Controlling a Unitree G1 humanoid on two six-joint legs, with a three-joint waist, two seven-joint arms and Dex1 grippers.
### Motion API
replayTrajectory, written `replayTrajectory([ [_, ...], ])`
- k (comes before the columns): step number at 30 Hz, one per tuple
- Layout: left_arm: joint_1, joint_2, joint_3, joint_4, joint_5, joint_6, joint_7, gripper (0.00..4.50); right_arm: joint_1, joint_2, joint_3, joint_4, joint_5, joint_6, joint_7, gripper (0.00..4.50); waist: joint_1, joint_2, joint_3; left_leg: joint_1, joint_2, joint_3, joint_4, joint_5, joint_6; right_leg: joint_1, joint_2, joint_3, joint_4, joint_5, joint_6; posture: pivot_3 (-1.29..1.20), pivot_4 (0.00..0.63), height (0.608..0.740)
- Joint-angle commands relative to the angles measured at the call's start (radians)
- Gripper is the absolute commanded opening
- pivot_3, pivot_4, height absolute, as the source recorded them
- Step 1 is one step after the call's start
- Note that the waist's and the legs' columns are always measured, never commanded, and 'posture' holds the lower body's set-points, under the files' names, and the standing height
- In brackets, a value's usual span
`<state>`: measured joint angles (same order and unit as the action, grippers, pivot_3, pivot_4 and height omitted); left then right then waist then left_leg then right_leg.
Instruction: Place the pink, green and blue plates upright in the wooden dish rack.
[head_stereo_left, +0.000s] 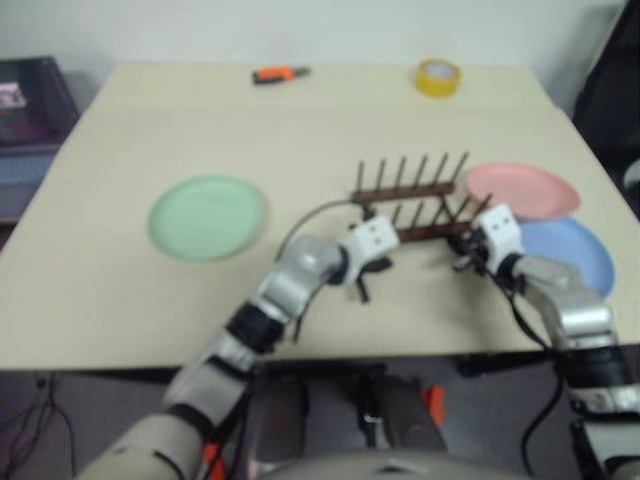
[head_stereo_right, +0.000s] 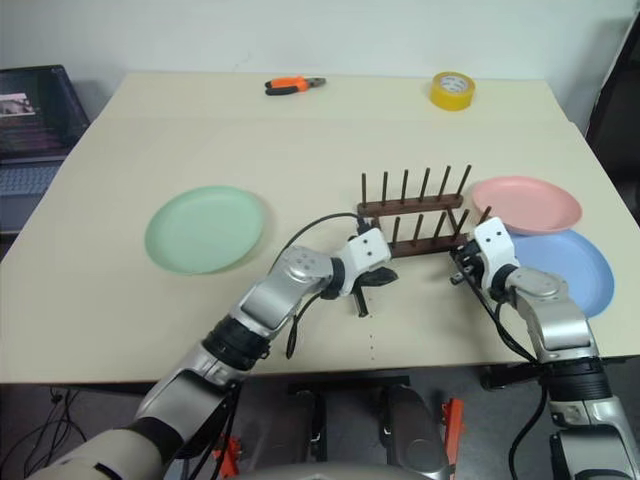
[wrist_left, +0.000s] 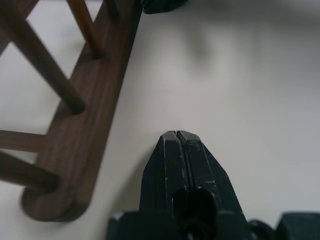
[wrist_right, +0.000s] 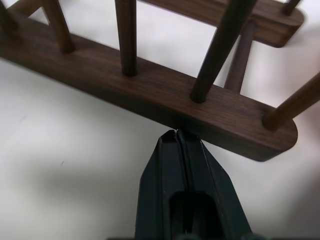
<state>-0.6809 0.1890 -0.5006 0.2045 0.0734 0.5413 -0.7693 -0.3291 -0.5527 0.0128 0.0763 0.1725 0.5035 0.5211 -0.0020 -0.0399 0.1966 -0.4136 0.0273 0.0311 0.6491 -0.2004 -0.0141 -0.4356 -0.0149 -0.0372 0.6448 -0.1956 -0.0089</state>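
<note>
Dark brown wood marks the wooden dish rack (head_stereo_right: 412, 224), which stands near the middle of my pale bench (head_stereo_right: 300, 140), its two rails each carrying a row of thin upright pegs with no plate among them. All three plates lie flat on the bench. The green plate (head_stereo_right: 205, 228) sits well off to my left of the rack. The pink plate (head_stereo_right: 526, 204) rests just to my right of the rack, and the blue plate (head_stereo_right: 565, 268) lies nearer to me than the pink one, its far edge tucked under or against the pink rim; I cannot tell which. My left gripper (wrist_left: 177, 136) is closed, its two black fingers pressed together with nothing between them, and it points at bare bench just beside the rounded end of the near rail at my left end of the rack. My right gripper (wrist_right: 176, 133) is closed as well and holds nothing; its tip sits right at the side of the near rail close to my right end of the rack, and I cannot tell whether it touches the wood. Far across the bench lie an orange-handled tool (head_stereo_right: 293, 86) and a roll of yellow tape (head_stereo_right: 452, 90). Off the bench's left side stands an open laptop (head_stereo_right: 35, 105).
</note>
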Motion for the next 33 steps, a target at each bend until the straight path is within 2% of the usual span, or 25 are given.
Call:
replayTrajectory([
  [1, -0.027, -0.002, 0.031, 0.061, 0.028, -0.037, 0.050, 0.02, -0.010, 0.028, -0.007, 0.038, -0.034, -0.044, -0.041, 0.00, -0.001, 0.000, 0.000, 0.000, 0.000, 0.000, 0.000, 0.000, 0.001, 0.000, 0.000, 0.000, 0.000, 0.000, 0.000, 0.00, 0.150, 0.740],
  [16, -0.100, -0.004, 0.079, 0.242, 0.042, -0.171, 0.120, 0.02, -0.087, 0.094, -0.018, 0.157, -0.097, -0.181, -0.105, 0.00, -0.004, 0.000, 0.000, 0.003, 0.001, 0.001, -0.002, 0.003, 0.005, 0.001, -0.001, 0.001, 0.000, 0.001, 0.001, 0.00, 0.150, 0.740],
  [23, -0.136, -0.006, 0.099, 0.315, 0.052, -0.215, 0.122, 0.02, -0.121, 0.095, -0.016, 0.193, -0.094, -0.194, -0.073, 0.00, -0.004, 0.000, 0.000, 0.000, 0.000, 0.002, -0.003, 0.003, 0.005, 0.000, -0.002, 0.002, 0.000, 0.004, 0.006, 0.00, 0.150, 0.740],
  [27, -0.123, 0.046, 0.104, 0.234, 0.038, -0.186, 0.055, 0.02, -0.095, 0.061, -0.016, 0.082, -0.060, -0.131, 0.005, 0.00, -0.005, 0.000, 0.000, -0.001, 0.000, 0.001, -0.003, 0.003, 0.005, -0.001, -0.002, 0.002, 0.000, 0.004, 0.006, 0.00, 0.150, 0.740],
  [33, -0.030, 0.188, 0.181, -0.150, -0.061, 0.021, -0.068, 0.02, -0.088, -0.085, -0.058, -0.283, 0.137, 0.136, 0.215, 0.00, -0.007, 0.001, 0.001, -0.004, 0.002, 0.001, -0.006, 0.003, 0.005, -0.006, -0.002, 0.001, 0.001, 0.003, 0.004, 0.00, 0.150, 0.740],
])
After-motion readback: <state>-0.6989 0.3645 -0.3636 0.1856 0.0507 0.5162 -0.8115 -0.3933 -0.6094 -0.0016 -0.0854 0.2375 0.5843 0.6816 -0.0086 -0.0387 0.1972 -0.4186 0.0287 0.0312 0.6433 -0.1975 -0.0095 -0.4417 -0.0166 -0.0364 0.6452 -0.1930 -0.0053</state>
